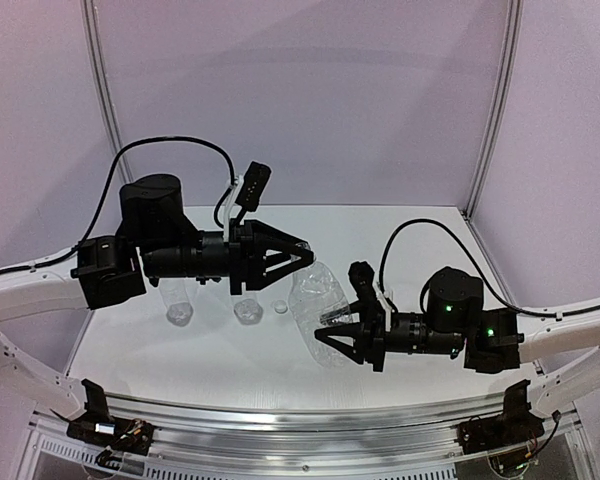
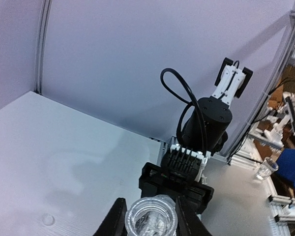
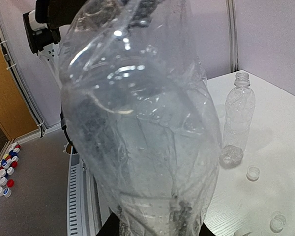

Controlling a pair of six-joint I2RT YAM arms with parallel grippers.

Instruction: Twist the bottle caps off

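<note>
1. The held bottle [image 1: 318,295] is off the tabletop [image 1: 410,230], between the two arms. Its wide lower body is at the right arm and its narrow neck end [image 2: 151,216] is at the left arm.
2. The right end effector [image 1: 330,335] is clamped on the bottle's lower body. In the right wrist view the crinkled clear wall fills the frame, and dark finger shapes show on either side of its base.
3. The left end effector [image 1: 308,256] reaches in from the left, with its fingers [image 2: 115,221] close on each side of the neck end. I cannot tell whether they press on it or only straddle it. I also cannot tell whether a cap sits on that neck.
4. The bottle's long axis runs from the right end effector up and away to the left one. The left wrist camera sees the mouth ring nearly end-on, so the neck points roughly toward that wrist. The left arm is therefore the nearer one for any twisting, judged from this line-up, with the right arm serving as the anchor.
5. Two standing bottles [image 1: 180,305] [image 1: 248,310] rest upright under the left arm. The one in the right wrist view shows a bare threaded neck.
6. A loose cap [image 1: 280,308] lies on the tabletop just beside them.
</note>
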